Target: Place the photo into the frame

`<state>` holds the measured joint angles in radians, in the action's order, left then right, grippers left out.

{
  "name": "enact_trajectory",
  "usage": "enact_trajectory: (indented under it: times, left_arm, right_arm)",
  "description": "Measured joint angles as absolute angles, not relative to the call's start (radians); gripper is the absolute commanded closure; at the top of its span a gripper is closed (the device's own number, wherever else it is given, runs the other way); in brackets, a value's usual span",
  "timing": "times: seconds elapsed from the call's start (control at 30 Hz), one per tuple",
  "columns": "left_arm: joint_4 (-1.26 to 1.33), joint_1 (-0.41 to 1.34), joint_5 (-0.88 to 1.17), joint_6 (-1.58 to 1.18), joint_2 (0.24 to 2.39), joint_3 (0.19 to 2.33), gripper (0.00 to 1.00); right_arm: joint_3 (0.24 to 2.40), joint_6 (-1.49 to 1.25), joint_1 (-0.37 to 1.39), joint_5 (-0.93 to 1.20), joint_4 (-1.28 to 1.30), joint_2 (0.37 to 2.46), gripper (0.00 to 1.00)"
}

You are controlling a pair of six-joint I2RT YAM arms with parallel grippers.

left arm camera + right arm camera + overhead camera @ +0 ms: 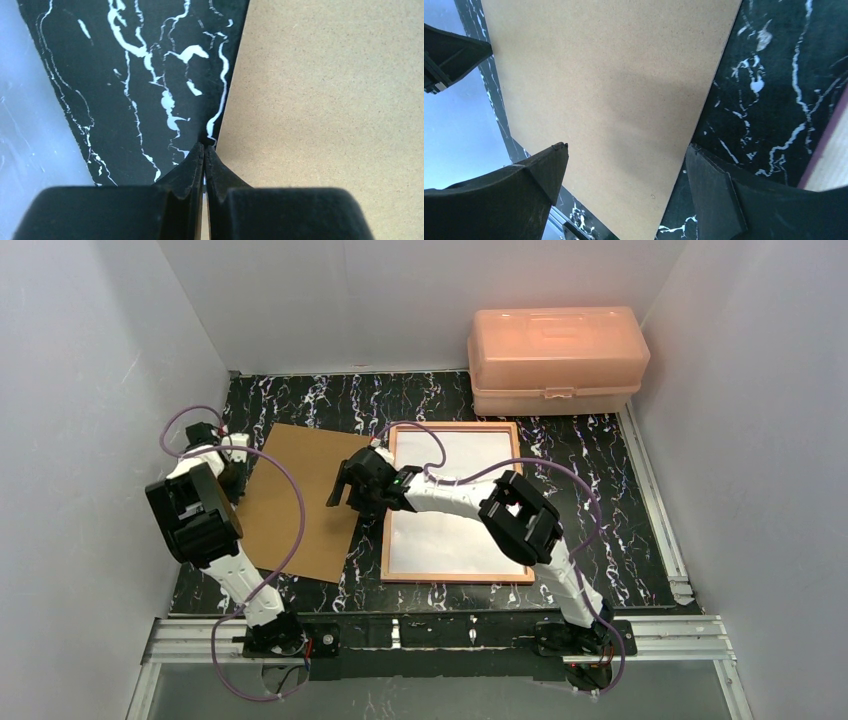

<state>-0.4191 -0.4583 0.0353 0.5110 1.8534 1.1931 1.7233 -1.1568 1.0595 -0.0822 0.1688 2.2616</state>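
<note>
The frame (453, 578) lies back-up on the black marble table, its tan wood rim showing. The photo (455, 530) lies inside it with its white back up; the printed side is hidden. My right gripper (350, 490) is open just left of the frame's left rail, hovering over the right edge of the brown backing board (300, 500). In the right wrist view the gripper (624, 160) straddles that board edge (614, 85), and a corner of the frame (826, 167) shows at the right. My left gripper (232, 455) is shut and empty at the board's left edge; its tips (205, 146) meet beside the board (325, 100).
A peach plastic box (555, 355) stands at the back right. White walls enclose the table (600, 460) on three sides. A metal rail (440, 632) runs along the near edge by the arm bases.
</note>
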Motion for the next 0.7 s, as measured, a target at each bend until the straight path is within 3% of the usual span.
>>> enact_trajectory:
  times: [0.7]
  left_arm:
    - [-0.532,-0.429,0.076,0.625,1.883,1.252,1.00]
  right_arm:
    - [1.677,-1.173,1.035,-0.084,0.162,2.231,0.05]
